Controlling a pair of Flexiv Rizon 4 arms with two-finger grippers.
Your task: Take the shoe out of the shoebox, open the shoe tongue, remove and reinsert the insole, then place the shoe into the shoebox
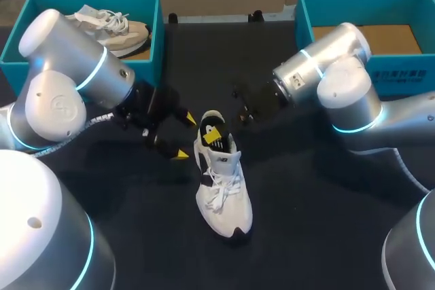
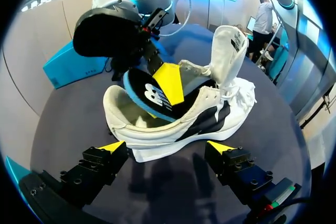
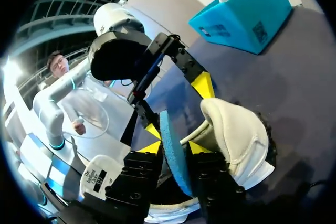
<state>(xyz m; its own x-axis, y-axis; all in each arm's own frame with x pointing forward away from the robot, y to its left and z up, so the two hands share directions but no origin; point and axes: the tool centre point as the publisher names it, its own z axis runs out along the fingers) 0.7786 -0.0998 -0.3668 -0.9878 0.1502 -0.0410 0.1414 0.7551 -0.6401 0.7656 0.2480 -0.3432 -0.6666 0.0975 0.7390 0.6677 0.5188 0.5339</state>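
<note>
Though the white shoe (image 1: 221,188) stands on its sole near the middle of the dark table (image 1: 326,222), outside both boxes, its insole (image 2: 152,95) is only partly seated. The shoe's heel points toward the far edge and its toe toward the robot, with the white laces lying loose over the front. The tongue (image 2: 229,51) is pulled up and stands nearly upright above the opening. The insole is black on its face with a blue edge; its heel end is raised at a tilt out of the heel opening, while its front end is inside the shoe. The right hand (image 3: 175,147) is closed on this raised end: the right wrist view shows the blue edge pinched between the two yellow tips, one on each face. The right arm comes in from the right side and reaches to the shoe's heel. The left hand (image 1: 184,137) is open and grips nothing, its fingers spread wide. It sits just beside the heel end, on the shoe's left flank, with one tip near the heel and the other further along the side. In the left wrist view the shoe lies side-on just ahead of the spread fingers. Whether either tip touches the sole cannot be determined. At the far left corner the left shoebox (image 1: 153,39), teal, contains a second shoe (image 1: 112,28), pale with white laces. At the far right the right shoebox (image 1: 401,81), also teal, shows a brown cardboard floor.
</note>
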